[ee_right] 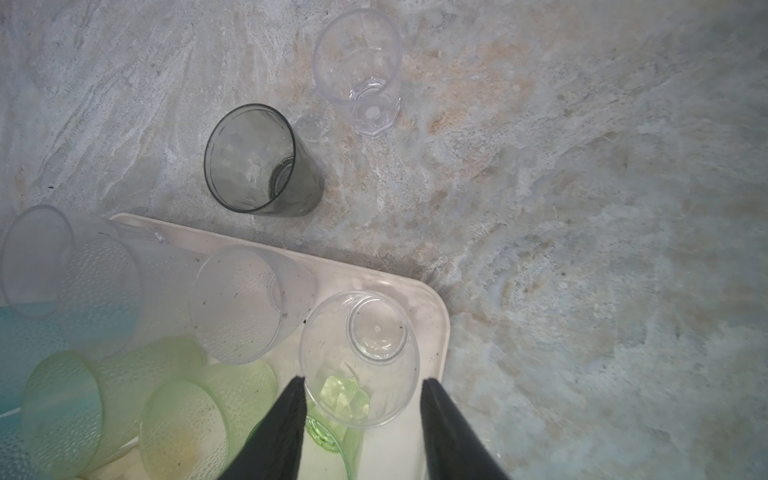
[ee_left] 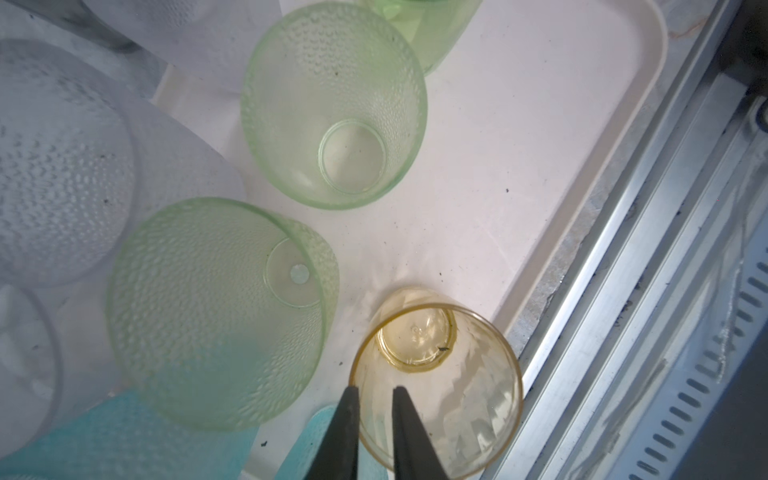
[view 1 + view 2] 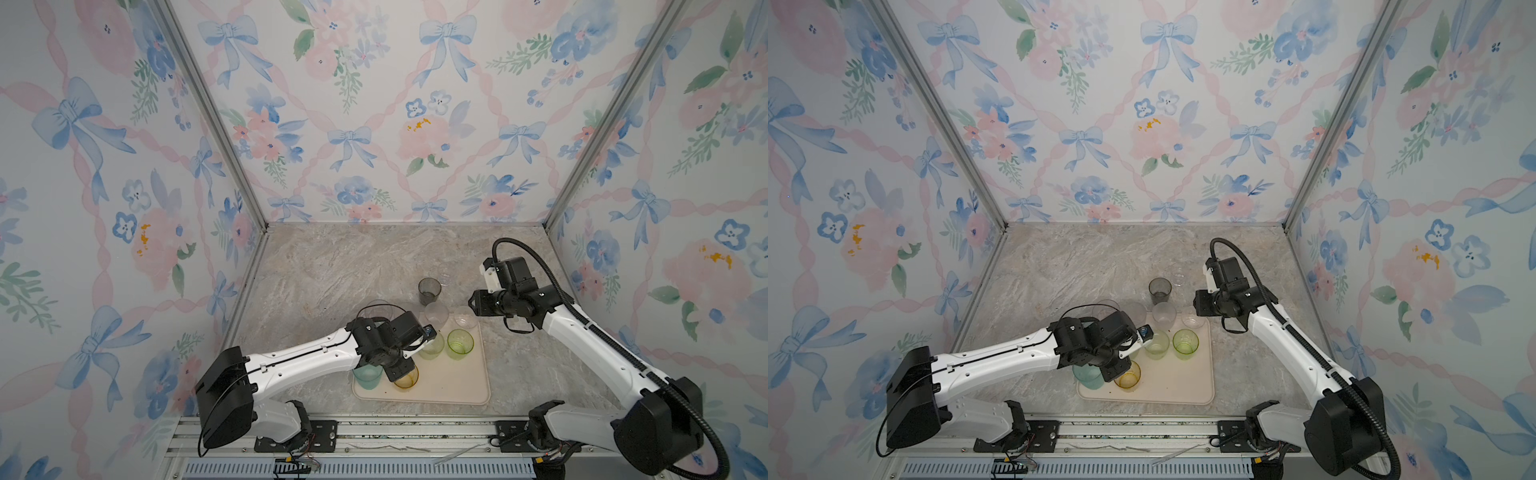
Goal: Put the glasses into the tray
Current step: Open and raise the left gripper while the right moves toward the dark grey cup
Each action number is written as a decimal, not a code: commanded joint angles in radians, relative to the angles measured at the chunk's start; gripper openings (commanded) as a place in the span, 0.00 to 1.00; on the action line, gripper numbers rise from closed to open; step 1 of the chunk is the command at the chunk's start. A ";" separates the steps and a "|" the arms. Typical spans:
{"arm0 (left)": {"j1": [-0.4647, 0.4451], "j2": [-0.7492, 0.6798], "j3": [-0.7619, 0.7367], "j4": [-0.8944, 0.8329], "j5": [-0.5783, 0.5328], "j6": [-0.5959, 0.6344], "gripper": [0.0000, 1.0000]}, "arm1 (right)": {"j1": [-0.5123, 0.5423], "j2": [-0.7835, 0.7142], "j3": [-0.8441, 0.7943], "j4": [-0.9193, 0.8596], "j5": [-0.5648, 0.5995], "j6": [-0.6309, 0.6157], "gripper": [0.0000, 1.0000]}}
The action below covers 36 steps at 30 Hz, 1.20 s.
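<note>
Mostly done: tray (image 3: 461, 386) holds at least six upright, namely teal glass (image 3: 368, 376), amber glass (image 2: 457, 395), pale green glass (image 3: 431, 349), bright green glass (image 3: 460, 343), frosted glass (image 3: 436, 313) and corner glass (image 1: 361, 353), the last a clear one in the tray's far corner on the right arm's side. At least two are left on the table (image 1: 582, 208): grey glass (image 1: 257, 162) just beyond the tray's far rim, and a clear far glass (image 1: 359, 70) beside it, further out; both stand upright and apart. Left gripper (image 2: 374, 388) sits over the amber glass at the tray's near edge, jaws only a slit apart and straddling its rim, one finger outside and one inside; the wrist view is too close to tell whether it pinches the wall or has let go. Right gripper (image 1: 363, 379) has its jaws wide apart, holding nothing, tips flanking the corner glass from above; grey glass lies ahead of it, near but untouched
</note>
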 commanded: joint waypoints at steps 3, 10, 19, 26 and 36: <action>0.025 -0.053 0.047 -0.002 0.016 0.036 0.19 | 0.022 0.023 0.045 -0.011 0.008 0.005 0.48; 0.144 -0.058 0.114 0.074 0.028 0.030 0.19 | 0.041 0.046 0.073 -0.011 0.009 -0.001 0.48; 0.368 -0.033 0.164 0.218 0.056 -0.068 0.19 | 0.058 0.111 0.150 -0.017 0.016 -0.020 0.48; 0.520 0.018 0.178 0.358 0.126 -0.138 0.21 | 0.074 0.237 0.252 -0.028 0.025 -0.034 0.44; 0.584 0.085 0.157 0.475 0.138 -0.200 0.23 | 0.094 0.427 0.379 -0.042 0.017 -0.052 0.38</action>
